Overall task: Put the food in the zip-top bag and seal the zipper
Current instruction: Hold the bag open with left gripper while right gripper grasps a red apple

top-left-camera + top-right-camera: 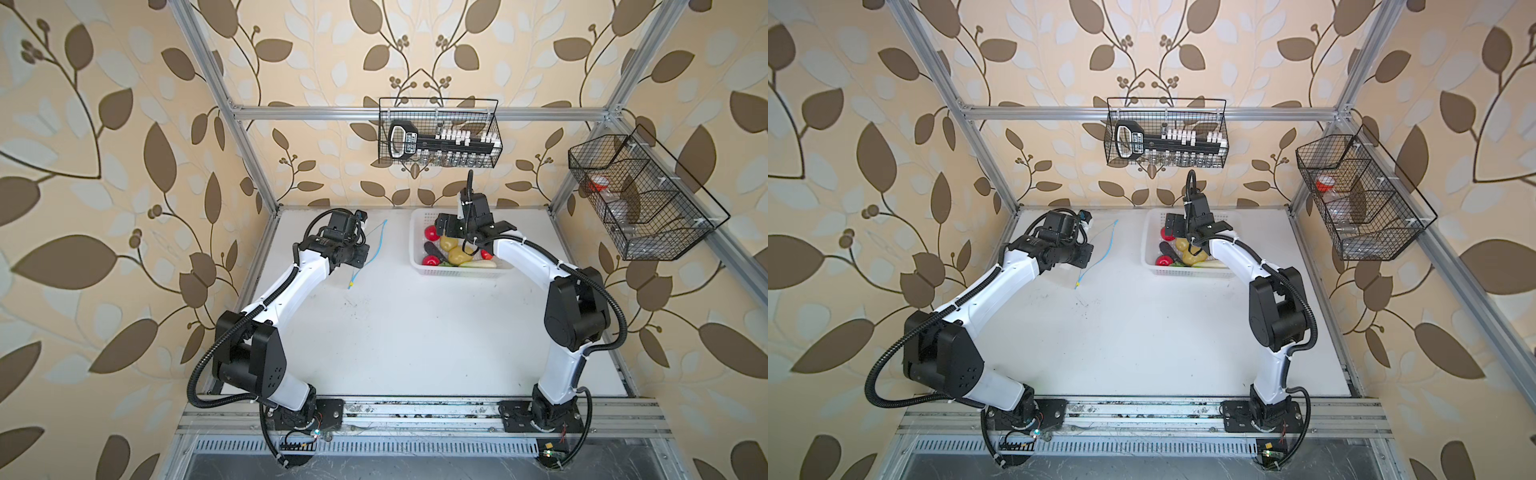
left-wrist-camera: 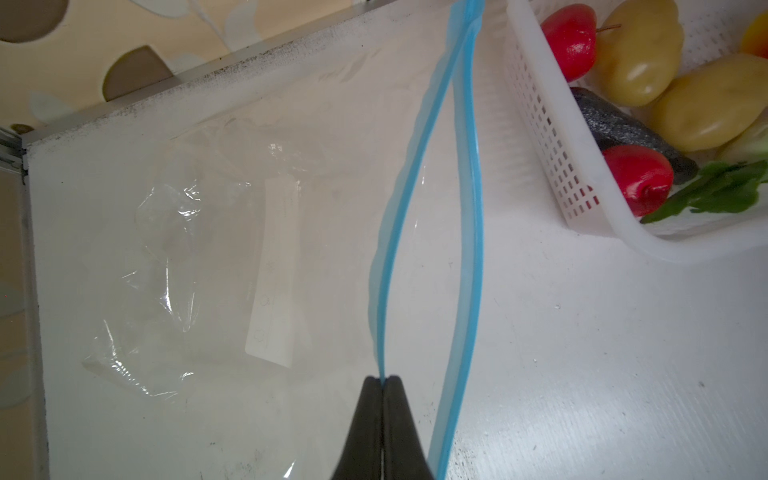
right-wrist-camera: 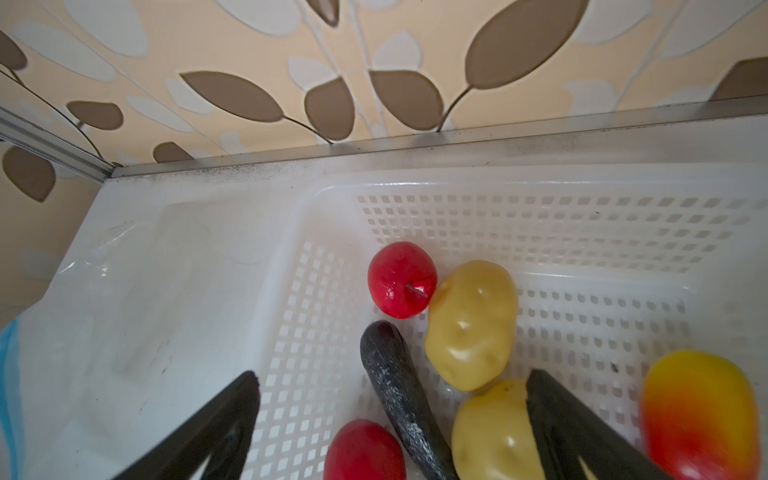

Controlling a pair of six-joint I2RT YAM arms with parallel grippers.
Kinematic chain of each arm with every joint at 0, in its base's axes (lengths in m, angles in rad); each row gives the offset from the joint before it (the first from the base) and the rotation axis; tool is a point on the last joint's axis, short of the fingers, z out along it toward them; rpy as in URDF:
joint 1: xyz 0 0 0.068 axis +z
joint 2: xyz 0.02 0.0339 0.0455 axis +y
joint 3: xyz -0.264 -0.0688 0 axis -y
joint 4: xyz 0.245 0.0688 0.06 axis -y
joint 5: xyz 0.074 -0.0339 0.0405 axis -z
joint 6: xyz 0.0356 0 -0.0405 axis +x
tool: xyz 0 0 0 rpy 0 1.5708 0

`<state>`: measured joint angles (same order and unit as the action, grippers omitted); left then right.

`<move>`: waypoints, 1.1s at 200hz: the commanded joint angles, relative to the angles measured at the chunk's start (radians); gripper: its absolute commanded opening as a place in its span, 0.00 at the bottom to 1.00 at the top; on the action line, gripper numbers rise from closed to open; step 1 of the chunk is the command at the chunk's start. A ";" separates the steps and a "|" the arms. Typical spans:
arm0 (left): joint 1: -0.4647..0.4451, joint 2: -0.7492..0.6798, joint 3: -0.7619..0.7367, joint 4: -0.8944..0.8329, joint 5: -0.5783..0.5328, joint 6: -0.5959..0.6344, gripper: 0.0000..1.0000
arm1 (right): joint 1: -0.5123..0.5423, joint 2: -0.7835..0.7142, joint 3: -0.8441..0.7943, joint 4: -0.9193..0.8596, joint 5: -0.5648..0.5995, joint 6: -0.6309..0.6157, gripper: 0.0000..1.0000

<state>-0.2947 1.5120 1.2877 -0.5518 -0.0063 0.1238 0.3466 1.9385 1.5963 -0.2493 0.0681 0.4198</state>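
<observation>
Clenched on one lip of the zipper [image 2: 384,266], the left jaws hold it apart from the other lip, apparently so the zip-top bag [image 2: 199,257], lying crumpled on the surface [image 1: 395,332], gapes toward the white basket [image 2: 552,137] just beside it. The food [image 3: 469,324] sits in that basket, where the right jaws hang spread wide and empty over the eggplant [image 3: 399,390], likely lining up a pick.
</observation>
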 commanded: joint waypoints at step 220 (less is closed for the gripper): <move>0.029 0.019 -0.041 0.013 0.025 -0.064 0.00 | 0.007 0.442 0.333 -0.091 -0.018 0.208 0.98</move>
<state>-0.2798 1.5406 1.2530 -0.5495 0.0193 0.0727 0.3592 2.3394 1.8996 -0.3134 0.0521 0.6170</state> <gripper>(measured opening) 0.049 0.982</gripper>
